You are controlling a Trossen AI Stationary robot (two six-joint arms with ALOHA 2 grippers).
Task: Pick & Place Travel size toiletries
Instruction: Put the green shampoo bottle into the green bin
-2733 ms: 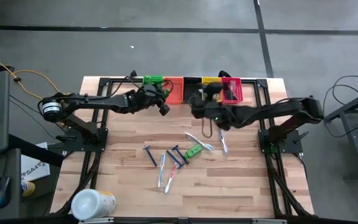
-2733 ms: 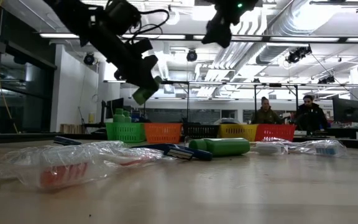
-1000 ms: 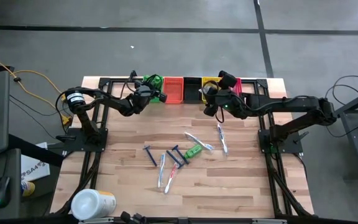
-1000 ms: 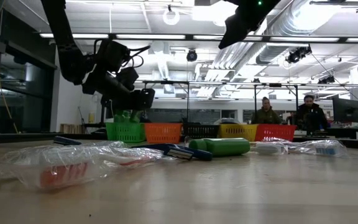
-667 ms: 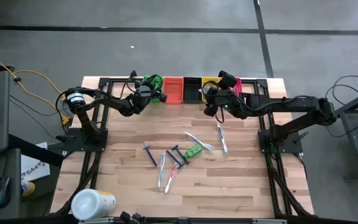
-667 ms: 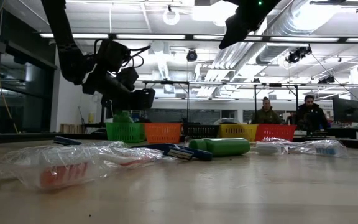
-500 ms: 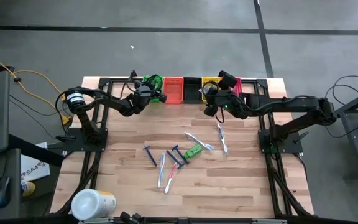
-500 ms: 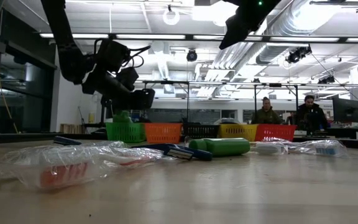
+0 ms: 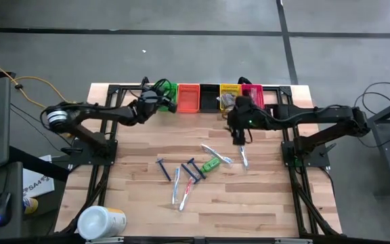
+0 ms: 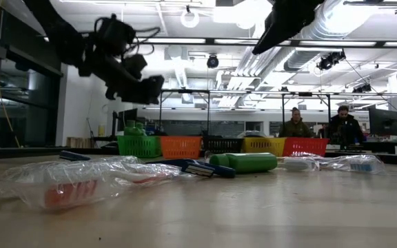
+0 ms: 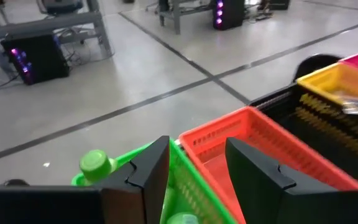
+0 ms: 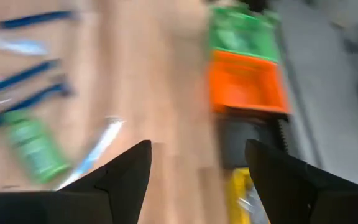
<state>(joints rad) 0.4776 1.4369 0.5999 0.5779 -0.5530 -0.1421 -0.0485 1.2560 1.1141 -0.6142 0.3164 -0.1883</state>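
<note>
The left arm reaches from the left side toward the far edge; its left gripper (image 11: 194, 168) is held above the surface, fingers parted and empty; the right arm stretches in from the right; its right gripper (image 12: 197, 171) is raised, fingers parted, empty.

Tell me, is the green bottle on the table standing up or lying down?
Lying down. The green bottle rests on its side on the wooden table, among the razors and toothbrushes; the low view shows it stretched flat.
</note>
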